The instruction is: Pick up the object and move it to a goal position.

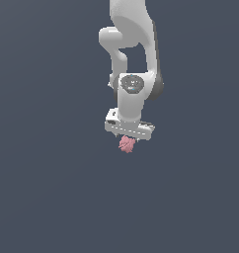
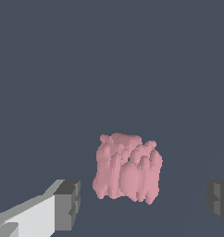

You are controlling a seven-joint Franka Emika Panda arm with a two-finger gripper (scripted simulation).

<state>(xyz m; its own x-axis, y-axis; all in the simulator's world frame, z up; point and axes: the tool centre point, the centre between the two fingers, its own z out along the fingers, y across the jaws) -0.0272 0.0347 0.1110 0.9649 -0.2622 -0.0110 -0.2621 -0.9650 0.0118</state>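
Exterior view: white arm (image 1: pixel 134 54) reaching down, tool (image 1: pixel 128 141) directly over pink object (image 1: pixel 127 144); fingertips just visible there. Wrist view shows dark pads (image 2: pixel 67 203) spread wide, tool released, object (image 2: pixel 127 167) between pads, touching neither. Object blocky, bumpy, vertical ridges; no clear long axis.

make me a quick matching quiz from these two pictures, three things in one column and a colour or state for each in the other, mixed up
Things:
1. lump
2. gripper
3. arm

Colour or state:
A. white, reaching down from the top of the exterior view
B. pink and bumpy
C. open, a dark pad on either side of the lump with gaps showing

Pairs: 1-B, 2-C, 3-A
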